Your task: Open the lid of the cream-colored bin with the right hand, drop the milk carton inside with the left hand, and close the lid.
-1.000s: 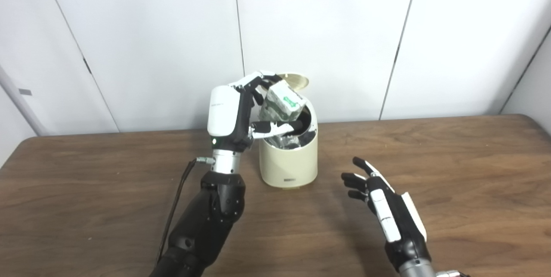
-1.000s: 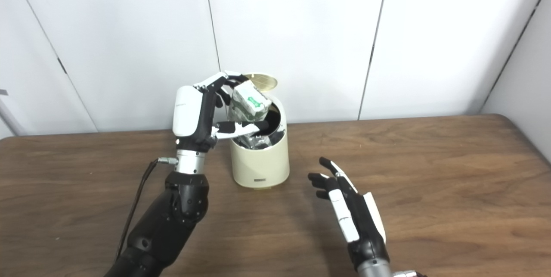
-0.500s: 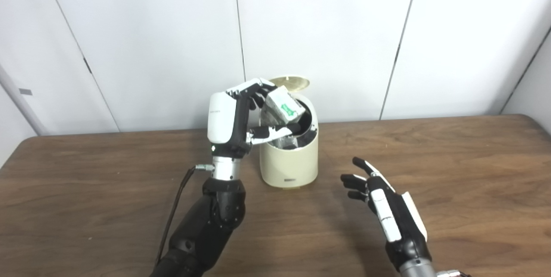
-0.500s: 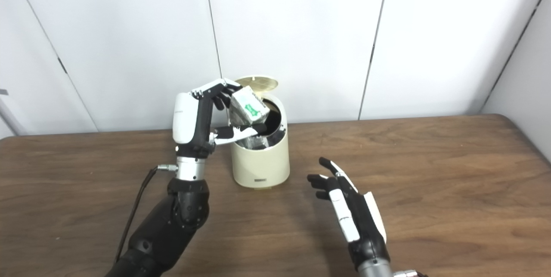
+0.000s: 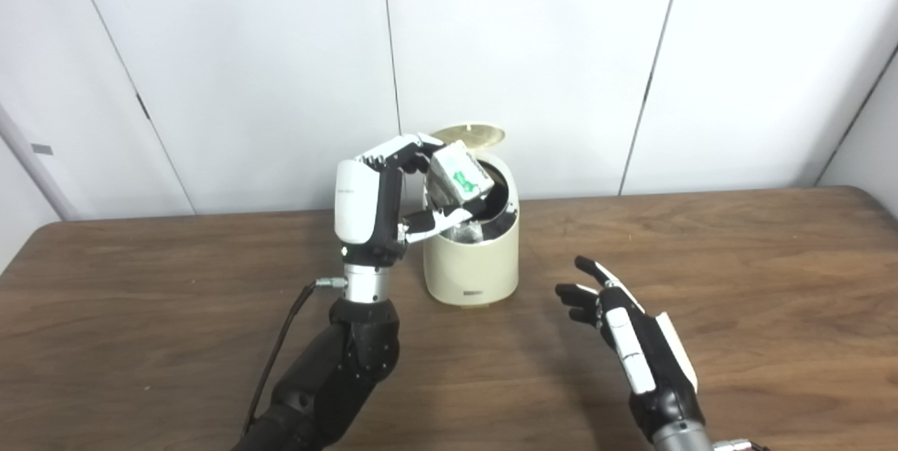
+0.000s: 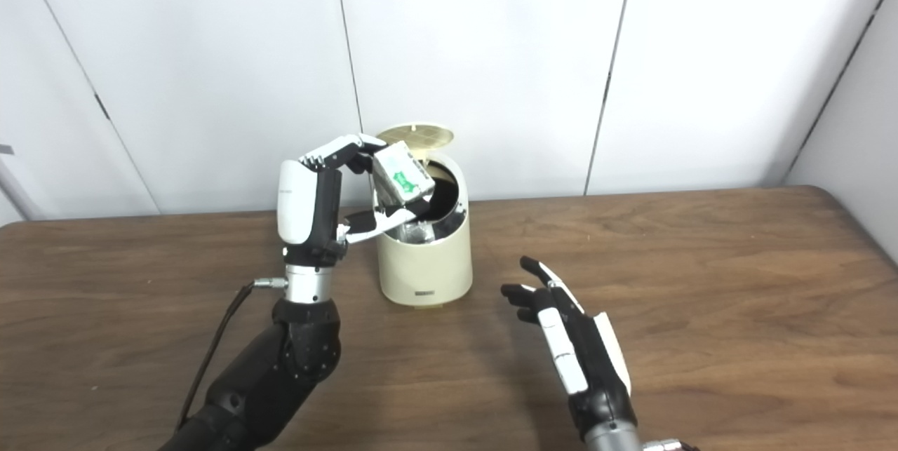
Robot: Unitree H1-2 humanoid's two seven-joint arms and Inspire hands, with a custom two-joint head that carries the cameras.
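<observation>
The cream-colored bin stands on the wooden table near the back wall, its round lid flipped up behind the opening. My left hand is raised at the bin's left rim, shut on the white and green milk carton, which tilts over the left part of the dark opening. My right hand hovers low over the table, right of and nearer than the bin, open and holding nothing.
White wall panels rise close behind the bin. A black cable hangs from my left wrist. The table's rounded right edge lies far from the hands.
My left hand has moved only slightly and the carton is tilted about as before, still sitting over the bin's left rim. The right hand has barely moved. The lid stays up.
</observation>
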